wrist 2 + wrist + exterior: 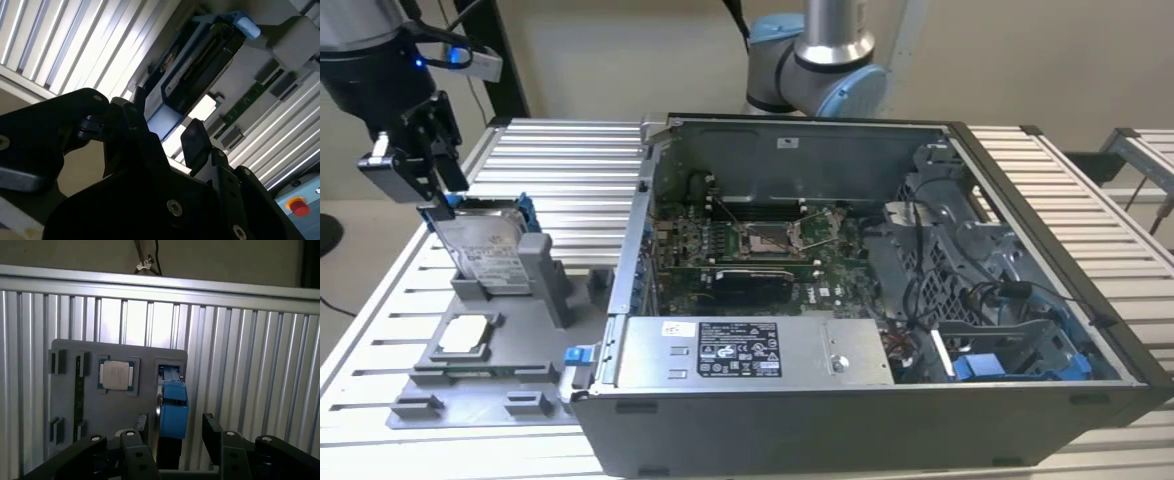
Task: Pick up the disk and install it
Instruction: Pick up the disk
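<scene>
Over the grey holder (520, 372) at the exterior view's left, the hand (443, 198) hung straight down, its fingers (210, 426) spread either side of the upright disk's (491, 250) top edge.

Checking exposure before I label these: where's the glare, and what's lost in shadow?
Second wrist view: glare washes the table slats, the tool is a dark silhouette. First wrist view: slats blown out beside the grey tray. Exterior view: even light, computer case interior dimmer.
</scene>
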You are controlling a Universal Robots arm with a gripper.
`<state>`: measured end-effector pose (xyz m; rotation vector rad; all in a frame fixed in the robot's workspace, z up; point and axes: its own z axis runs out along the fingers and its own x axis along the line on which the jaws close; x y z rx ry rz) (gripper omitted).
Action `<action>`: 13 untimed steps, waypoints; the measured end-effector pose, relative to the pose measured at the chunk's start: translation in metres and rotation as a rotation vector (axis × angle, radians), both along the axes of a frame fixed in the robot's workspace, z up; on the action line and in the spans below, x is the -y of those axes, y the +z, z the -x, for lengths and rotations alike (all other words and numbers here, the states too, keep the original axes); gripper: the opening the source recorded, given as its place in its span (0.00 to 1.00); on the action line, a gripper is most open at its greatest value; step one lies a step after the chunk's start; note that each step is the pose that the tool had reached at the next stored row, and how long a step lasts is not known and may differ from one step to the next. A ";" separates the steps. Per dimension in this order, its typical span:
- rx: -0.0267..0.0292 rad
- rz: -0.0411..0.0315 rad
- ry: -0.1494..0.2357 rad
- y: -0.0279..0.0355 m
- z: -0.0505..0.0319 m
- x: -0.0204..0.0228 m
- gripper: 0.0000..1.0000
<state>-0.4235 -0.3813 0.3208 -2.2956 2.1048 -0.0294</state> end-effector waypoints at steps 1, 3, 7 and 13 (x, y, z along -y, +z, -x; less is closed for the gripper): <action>0.0001 0.0000 0.011 -0.0018 0.0005 0.0000 1.00; 0.0001 -0.0050 0.027 -0.0044 0.0013 0.0000 1.00; 0.0004 -0.0170 0.031 -0.0080 0.0017 -0.0001 1.00; -0.0013 -0.0543 0.031 -0.0093 0.0019 0.0000 1.00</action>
